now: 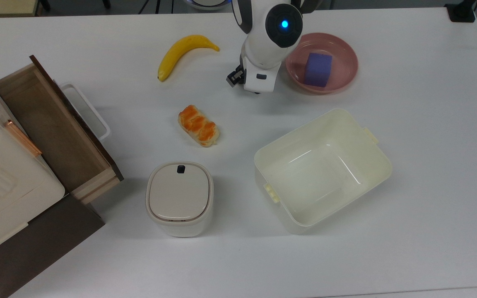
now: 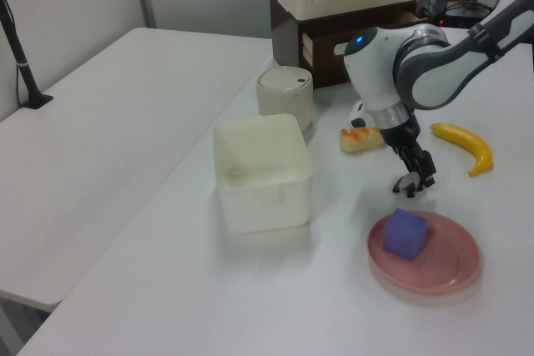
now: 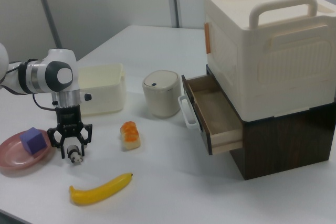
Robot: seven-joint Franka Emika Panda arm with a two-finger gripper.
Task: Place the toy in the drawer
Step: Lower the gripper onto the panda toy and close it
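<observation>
White table (image 1: 429, 165); tiny black-white toy (image 3: 75, 155) between spread gripper (image 3: 71, 149) fingers.

I work in a lab: plain white surface (image 1: 429, 186), grey partition walls (image 3: 105, 3), cables and stands at the edges.

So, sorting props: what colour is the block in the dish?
Purple block, clearest in the top view.

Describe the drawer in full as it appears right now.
The drawer is pulled open from a dark brown cabinet under a cream box. It looks like shallow light wood with a dark front panel and a white loop handle. Its inside is bare; nothing touches the handle.
</observation>
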